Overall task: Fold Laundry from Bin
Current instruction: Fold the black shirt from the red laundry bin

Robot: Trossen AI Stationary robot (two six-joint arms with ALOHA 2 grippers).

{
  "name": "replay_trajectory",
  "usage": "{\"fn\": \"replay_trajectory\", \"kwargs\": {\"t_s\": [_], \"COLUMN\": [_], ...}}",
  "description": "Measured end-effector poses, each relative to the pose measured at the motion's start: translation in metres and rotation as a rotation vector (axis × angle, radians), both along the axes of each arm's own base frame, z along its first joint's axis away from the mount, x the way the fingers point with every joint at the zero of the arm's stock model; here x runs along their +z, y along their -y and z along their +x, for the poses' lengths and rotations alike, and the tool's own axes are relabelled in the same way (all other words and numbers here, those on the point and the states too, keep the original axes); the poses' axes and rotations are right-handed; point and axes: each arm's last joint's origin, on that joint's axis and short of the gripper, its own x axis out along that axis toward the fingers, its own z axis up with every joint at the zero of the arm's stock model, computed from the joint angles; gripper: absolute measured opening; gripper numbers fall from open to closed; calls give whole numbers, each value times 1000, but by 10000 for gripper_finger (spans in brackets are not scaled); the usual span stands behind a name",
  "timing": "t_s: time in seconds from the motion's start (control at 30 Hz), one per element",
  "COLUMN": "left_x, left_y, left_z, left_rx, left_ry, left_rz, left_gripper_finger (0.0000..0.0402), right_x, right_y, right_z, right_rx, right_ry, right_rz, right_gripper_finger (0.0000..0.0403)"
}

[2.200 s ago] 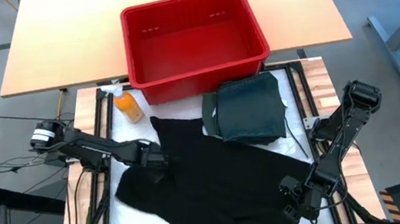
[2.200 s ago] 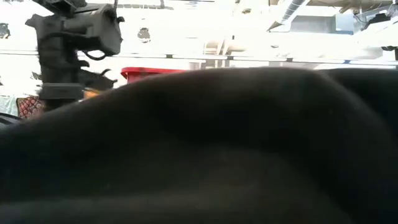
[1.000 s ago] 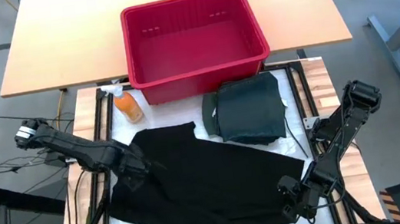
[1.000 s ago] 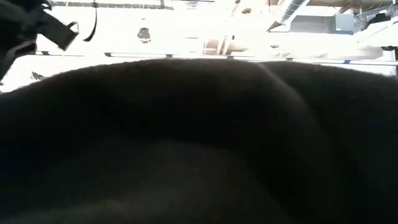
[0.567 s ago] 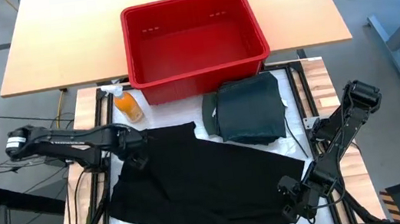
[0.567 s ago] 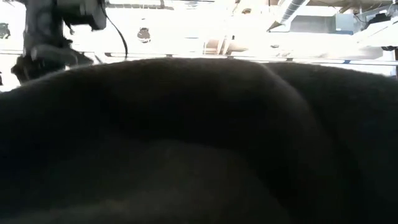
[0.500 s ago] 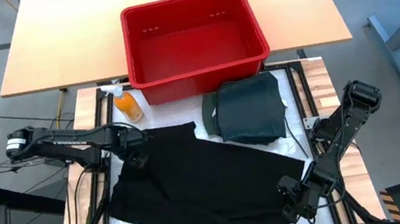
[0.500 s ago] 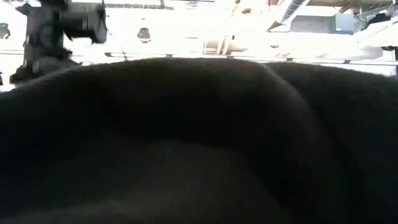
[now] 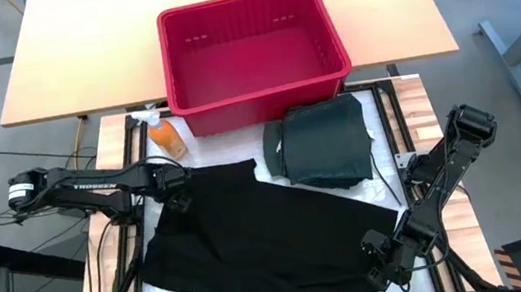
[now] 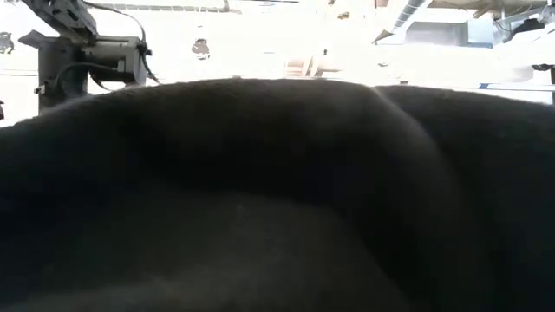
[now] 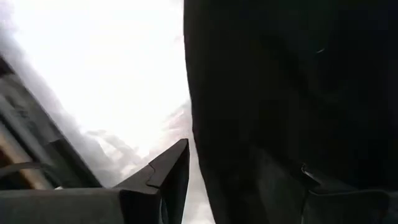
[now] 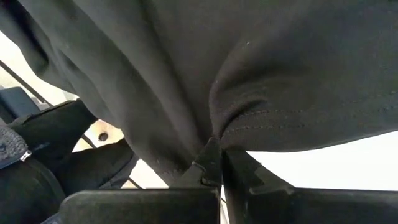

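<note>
White-padded worktop: red ribbed plastic bin (image 9: 252,46) at 12 o'clock, emptied; folded dark green shirt (image 9: 323,144) done; black garment (image 9: 272,235) unfolded, right gripper (image 12: 219,163) pinching it, left gripper (image 11: 242,180) parted.

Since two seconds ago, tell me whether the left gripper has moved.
Yes. The left gripper has pulled outward and toward the red bin, dragging the black garment's corner; it now sits below the orange spray bottle.

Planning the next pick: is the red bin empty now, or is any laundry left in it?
Empty. The high view shows the red bin's bare floor, with no garment inside; the black garment and folded green shirt lie outside it.
</note>
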Motion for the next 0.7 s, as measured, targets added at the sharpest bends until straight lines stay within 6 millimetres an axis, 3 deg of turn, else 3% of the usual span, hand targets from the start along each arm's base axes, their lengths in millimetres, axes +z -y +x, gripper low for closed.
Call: {"fn": "replay_trajectory", "kwargs": {"t_s": [0.17, 0.3, 0.4, 0.47, 0.53, 0.6, 0.7], "left_x": [-22, -26, -26, -25, -22, -13, 16], "left_y": [1, 1, 0, 0, 0, 0, 0], "left_z": [-9, -11, -10, -9, -7, -3, 7], "left_rx": [51, 79, 46, 36, 34, 9, -43], "left_ry": [34, 42, 39, 39, 57, 104, 243], "left_rz": [-46, -28, -18, -13, -15, -21, -28], "left_gripper_finger": [158, 150, 107, 51, 15, 7, 2], "right_x": [0, 0, 0, -1, -1, 1, 13], "right_y": [2, 2, 2, 4, 4, 5, 9], "right_z": [2, 2, 2, 2, 2, 1, -1], "right_rx": [-9, -7, 1, -1, -1, 4, 31], "right_ry": [0, 1, 7, 4, 11, 7, 27], "right_rz": [0, -1, -10, -30, -41, -56, -94], "right_gripper_finger": [22, 22, 22, 20, 19, 19, 18]}}
